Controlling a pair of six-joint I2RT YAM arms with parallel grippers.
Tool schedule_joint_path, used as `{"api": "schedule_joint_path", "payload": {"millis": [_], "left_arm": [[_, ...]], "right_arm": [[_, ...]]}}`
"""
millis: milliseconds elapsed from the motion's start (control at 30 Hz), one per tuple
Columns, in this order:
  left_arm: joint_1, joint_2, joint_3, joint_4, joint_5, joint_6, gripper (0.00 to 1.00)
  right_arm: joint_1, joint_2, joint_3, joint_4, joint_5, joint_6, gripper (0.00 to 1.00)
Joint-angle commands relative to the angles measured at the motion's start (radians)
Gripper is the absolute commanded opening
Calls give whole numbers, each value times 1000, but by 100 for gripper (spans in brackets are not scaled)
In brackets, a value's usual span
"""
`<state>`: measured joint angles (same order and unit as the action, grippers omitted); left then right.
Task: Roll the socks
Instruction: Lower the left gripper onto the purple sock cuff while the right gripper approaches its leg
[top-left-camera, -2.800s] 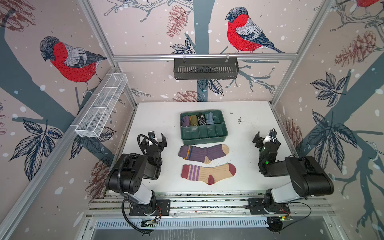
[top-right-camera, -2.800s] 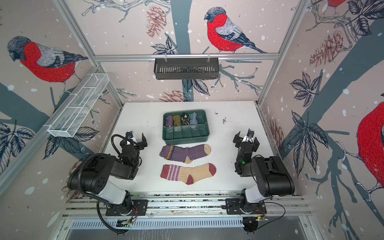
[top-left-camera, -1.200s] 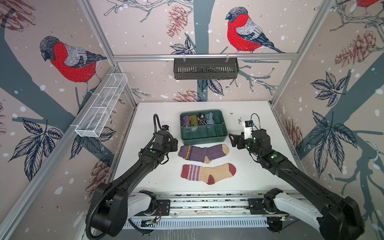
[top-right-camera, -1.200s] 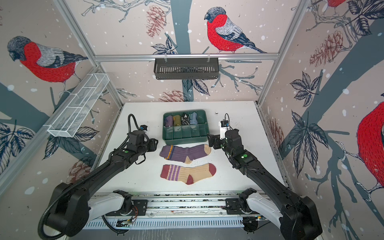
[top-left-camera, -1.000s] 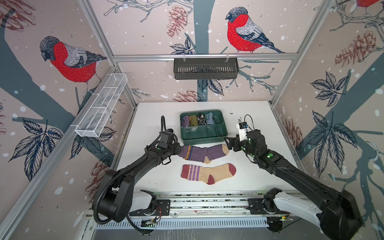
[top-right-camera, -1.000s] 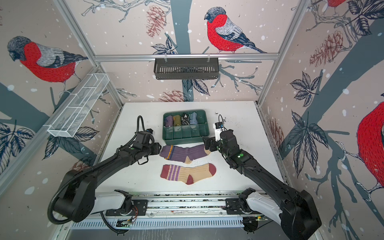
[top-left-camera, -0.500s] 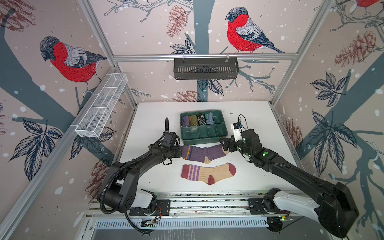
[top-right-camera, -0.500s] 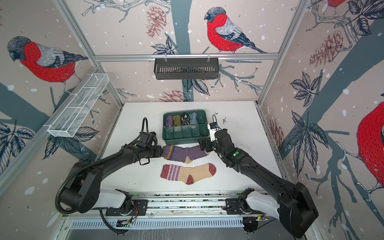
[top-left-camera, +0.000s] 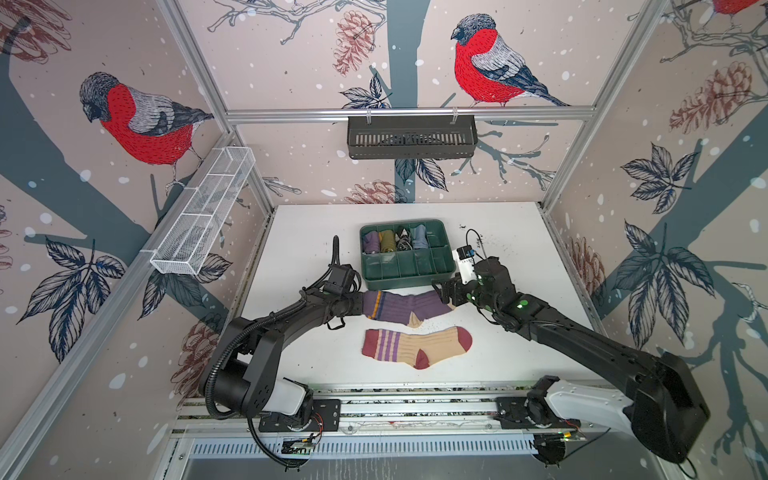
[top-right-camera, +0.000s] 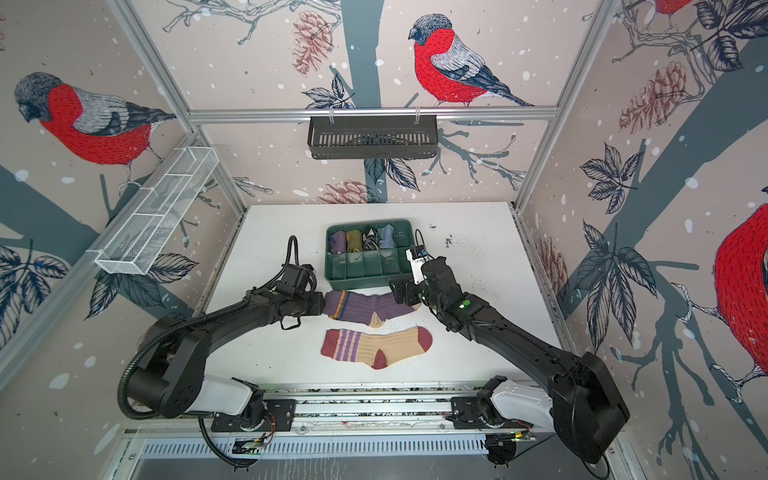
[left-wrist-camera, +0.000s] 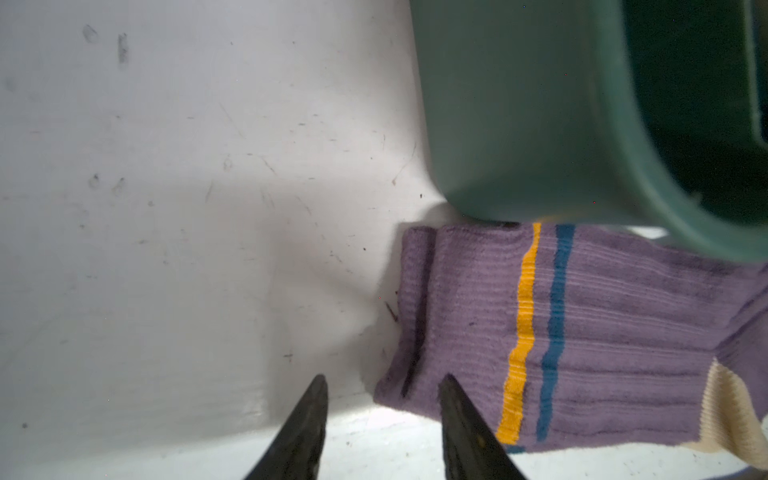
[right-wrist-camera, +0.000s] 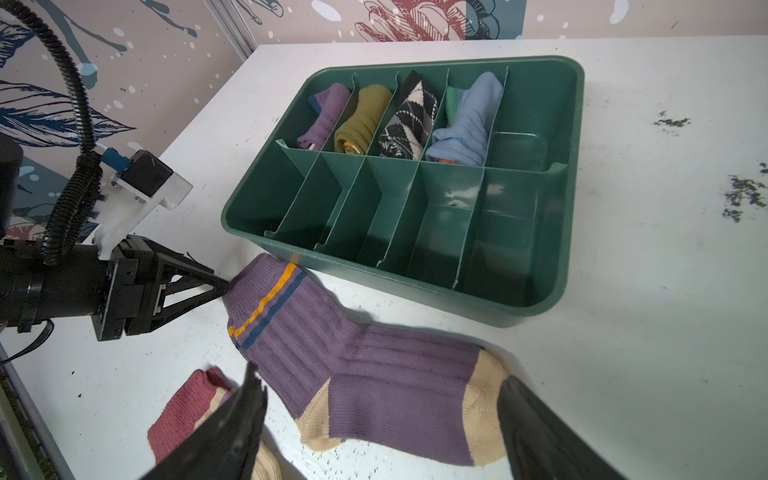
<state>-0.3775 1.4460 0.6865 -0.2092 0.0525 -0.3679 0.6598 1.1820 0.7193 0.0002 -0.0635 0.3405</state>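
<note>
Both top views: we see 2 arms (top-left-camera: 291, 315) (top-left-camera: 561, 332) stretched low to purple sock (top-left-camera: 399, 305) on desk (top-left-camera: 311, 232) by tray (top-left-camera: 405, 283). L jaws part-spread at cuff, R jaws wide astride toe. Plus tan sock (top-left-camera: 415, 347) = 2 socks; 4 rolled bundles (top-left-camera: 395, 241).

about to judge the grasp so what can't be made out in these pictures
- Purple sock toe: in both top views mostly covered by the right gripper; only the right wrist view shows it.
- Tan sock: in the right wrist view, mostly behind a gripper finger and cut off by the frame edge.
- Left gripper: whether a finger touches the cuff. Its wrist view cuts the fingers off; top views are too small.
</note>
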Motion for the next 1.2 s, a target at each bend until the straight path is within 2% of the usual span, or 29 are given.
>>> {"api": "schedule_joint_path", "payload": {"millis": [0, 200, 633, 800, 900, 1067, 1167], "left_arm": [[-7, 16, 11, 28, 4, 3, 44], [-15, 47, 16, 42, 17, 6, 42], [-18, 71, 27, 30, 52, 26, 26], [-19, 73, 33, 16, 65, 35, 19], [-20, 73, 39, 8, 77, 38, 16], [-29, 53, 41, -3, 81, 44, 11], [-38, 35, 49, -22, 83, 50, 11]], "right_arm": [[7, 17, 17, 3, -12, 0, 89], [18, 58, 34, -11, -26, -2, 88], [40, 132, 44, -10, -56, 16, 82], [56, 182, 58, -6, -76, 27, 68], [66, 224, 73, 2, -89, 39, 55], [83, 295, 94, 27, -124, 59, 25], [94, 334, 105, 46, -148, 72, 17]]}}
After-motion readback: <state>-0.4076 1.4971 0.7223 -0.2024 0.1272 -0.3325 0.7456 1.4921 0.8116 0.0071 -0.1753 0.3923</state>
